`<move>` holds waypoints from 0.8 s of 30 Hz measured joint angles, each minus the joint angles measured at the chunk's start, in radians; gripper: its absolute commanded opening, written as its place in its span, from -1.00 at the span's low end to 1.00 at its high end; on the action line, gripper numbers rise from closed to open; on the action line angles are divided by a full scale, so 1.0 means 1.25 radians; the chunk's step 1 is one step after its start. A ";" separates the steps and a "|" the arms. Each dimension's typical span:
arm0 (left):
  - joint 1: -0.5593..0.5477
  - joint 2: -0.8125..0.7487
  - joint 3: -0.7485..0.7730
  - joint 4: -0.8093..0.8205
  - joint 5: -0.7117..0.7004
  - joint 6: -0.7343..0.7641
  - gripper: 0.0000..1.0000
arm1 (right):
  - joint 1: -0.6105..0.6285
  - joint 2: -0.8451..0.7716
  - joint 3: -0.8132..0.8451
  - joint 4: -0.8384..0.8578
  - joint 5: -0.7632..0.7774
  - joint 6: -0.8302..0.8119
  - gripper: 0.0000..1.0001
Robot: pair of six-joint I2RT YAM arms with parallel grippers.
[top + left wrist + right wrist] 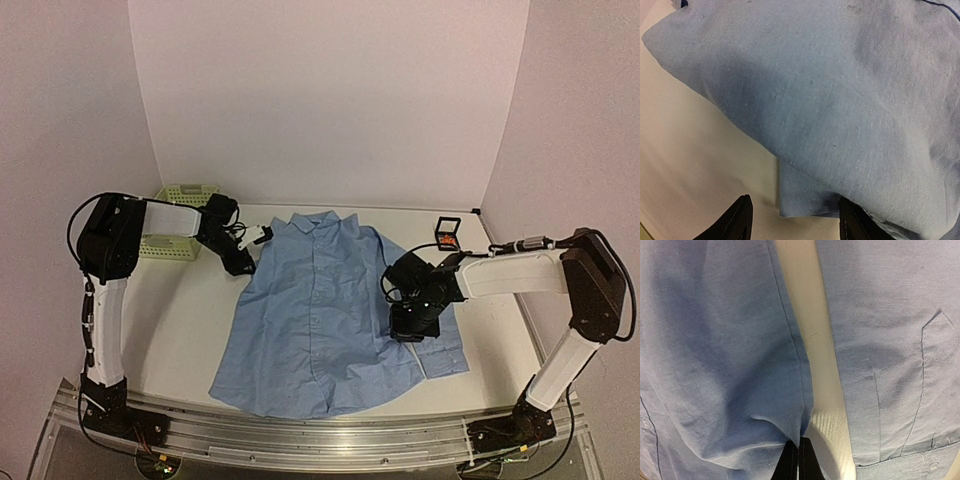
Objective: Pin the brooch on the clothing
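Shirt (320, 310), light blue, lay flat at mid-table. My right gripper (799, 442) was pinched together on its side edge, puckering the cloth. Farther back, my left gripper (795, 202) sat with fingers apart at the shoulder. The brooch (447, 240) — tiny, orange — rested inside a black frame (439, 230), far right.

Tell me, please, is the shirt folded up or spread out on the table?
Spread out: the shirt lies flat on the table, button front up, collar at the far end, hem nearest the arms' bases.
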State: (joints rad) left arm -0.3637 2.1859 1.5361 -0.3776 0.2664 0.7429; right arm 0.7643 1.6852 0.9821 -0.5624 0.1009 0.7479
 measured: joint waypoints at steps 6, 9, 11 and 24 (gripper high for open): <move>0.003 0.058 0.093 -0.051 0.031 -0.005 -0.60 | 0.000 0.002 0.013 -0.008 0.001 -0.013 -1.00; 0.003 0.074 0.116 -0.066 0.043 -0.011 -1.00 | 0.000 0.002 0.016 -0.011 0.002 -0.016 -1.00; 0.002 0.075 0.118 -0.073 0.054 -0.014 -1.00 | -0.001 0.002 0.016 -0.012 0.003 -0.017 -1.00; 0.047 -0.022 0.139 -0.068 -0.079 -0.078 -1.00 | -0.043 -0.010 0.017 -0.024 0.007 -0.030 -1.00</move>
State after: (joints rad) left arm -0.3053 2.1583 1.7101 -0.4623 0.1675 0.6452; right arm 0.7110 1.6723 1.0027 -0.5929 0.1094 0.7099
